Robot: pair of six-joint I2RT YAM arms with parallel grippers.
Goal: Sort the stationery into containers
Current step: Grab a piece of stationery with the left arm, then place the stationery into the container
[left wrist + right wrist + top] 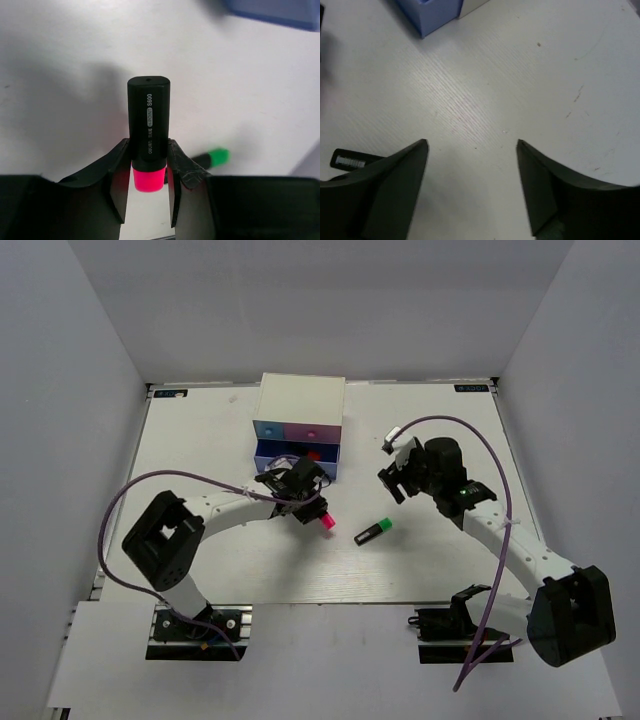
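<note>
My left gripper (308,505) is shut on the pink-capped black highlighter (324,521), just in front of the chest. In the left wrist view the gripper (148,167) clamps the marker (148,120) near its pink cap, above the table. The green-capped highlighter (375,532) lies on the table to the right; it also shows in the left wrist view (214,157). The white chest (301,398) has a light blue drawer (268,428), a pink drawer (320,430) and an open dark blue drawer (330,468) with a red-capped black highlighter inside. My right gripper (394,481) is open and empty.
In the right wrist view the open gripper (472,145) hangs over bare table, a corner of the dark blue drawer (432,15) at top left and a black marker body (350,161) at the left edge. White walls enclose the table.
</note>
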